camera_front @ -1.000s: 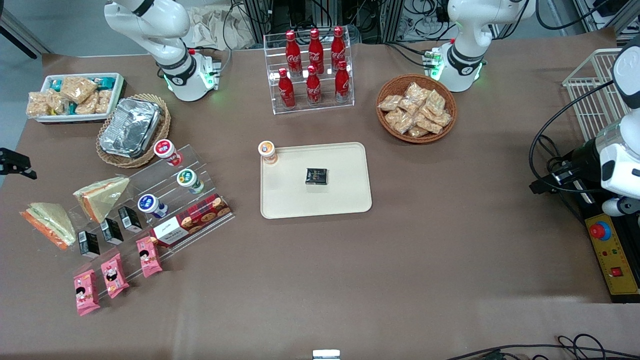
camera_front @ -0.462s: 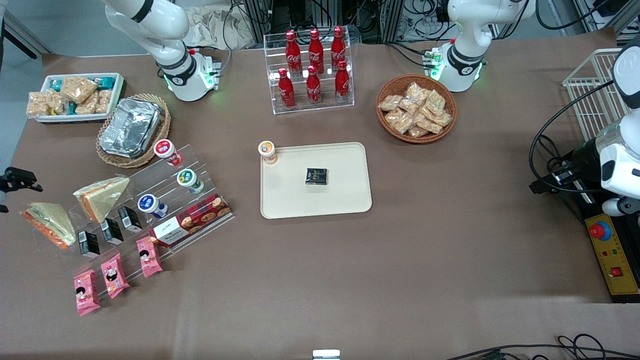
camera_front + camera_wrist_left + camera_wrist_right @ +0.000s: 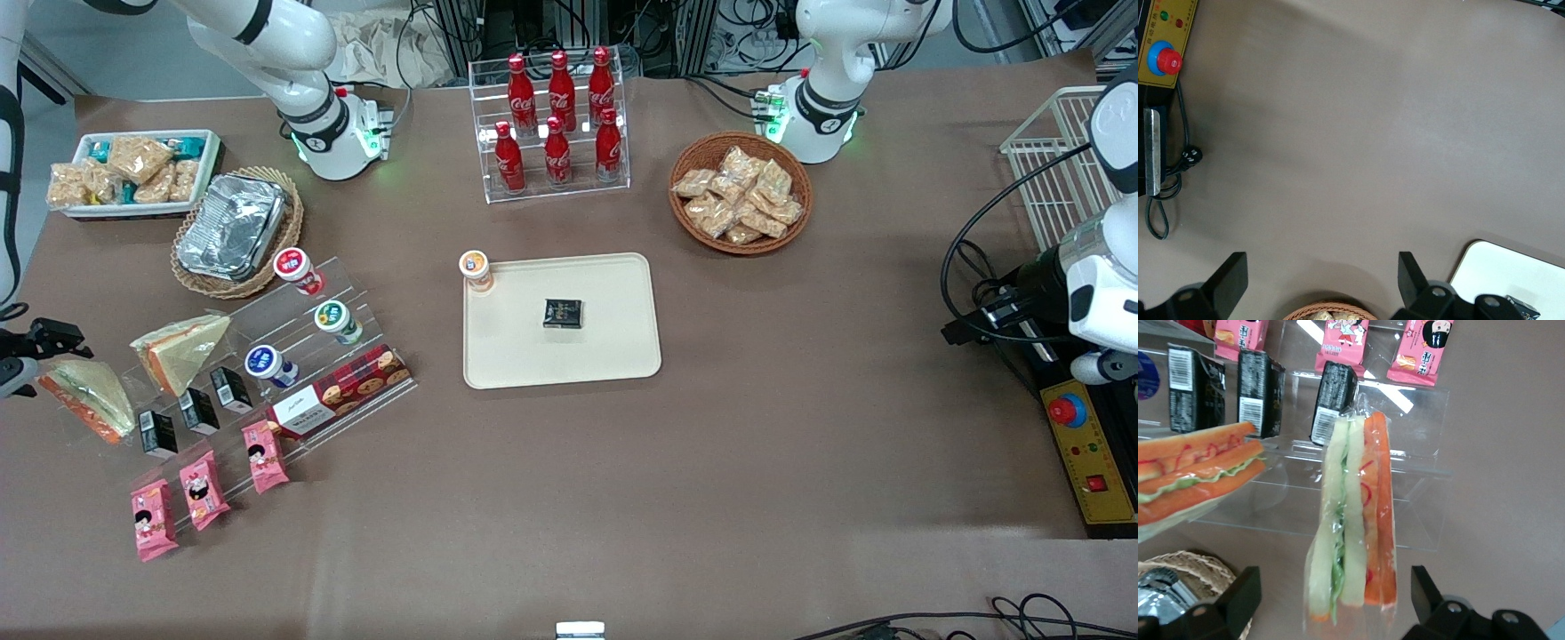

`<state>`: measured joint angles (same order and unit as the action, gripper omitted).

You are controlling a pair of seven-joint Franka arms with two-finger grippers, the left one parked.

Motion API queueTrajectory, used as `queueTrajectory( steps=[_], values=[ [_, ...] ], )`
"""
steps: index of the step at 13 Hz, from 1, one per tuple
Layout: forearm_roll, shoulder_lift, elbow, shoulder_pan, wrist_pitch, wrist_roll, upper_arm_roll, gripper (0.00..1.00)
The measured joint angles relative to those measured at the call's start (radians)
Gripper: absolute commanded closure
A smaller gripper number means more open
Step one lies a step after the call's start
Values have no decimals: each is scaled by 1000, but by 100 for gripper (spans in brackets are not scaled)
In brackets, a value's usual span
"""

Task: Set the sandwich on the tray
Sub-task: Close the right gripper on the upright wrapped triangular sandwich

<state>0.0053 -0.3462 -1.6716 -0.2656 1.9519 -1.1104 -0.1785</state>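
The sandwich [image 3: 89, 396], a wrapped wedge with pale greenish bread and an orange strip, stands at the working arm's end, on the clear stepped rack [image 3: 267, 356]. In the right wrist view the sandwich [image 3: 1351, 520] stands edge-on. My right gripper [image 3: 52, 342] hovers at the sandwich's end that is farther from the front camera. The gripper [image 3: 1335, 600] is open, with one finger on each side of that end, and neither finger touches it. The beige tray [image 3: 613, 356] lies mid-table and holds a small black packet [image 3: 563, 313].
A tan-yellow sandwich wedge [image 3: 178, 351] leans on the rack beside the sandwich and also shows in the right wrist view [image 3: 1198, 467]. Black boxes [image 3: 1335, 403] and pink packets [image 3: 200, 489] sit on the rack. An orange-lidded cup [image 3: 476, 269] stands at the tray's corner.
My right gripper has come in from the table's edge, toward the front camera, and now stands over the sandwich's end. The sandwich has not moved.
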Motion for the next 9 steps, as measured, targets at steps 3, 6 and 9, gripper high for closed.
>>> queueTrajectory(
  steps=[3,6,9],
  values=[
    [0,-28,0,3,13,-13,2,1],
    [0,-49,0,8,27,-14,3,20],
    [0,-53,0,9,33,-14,3,43]
  ],
)
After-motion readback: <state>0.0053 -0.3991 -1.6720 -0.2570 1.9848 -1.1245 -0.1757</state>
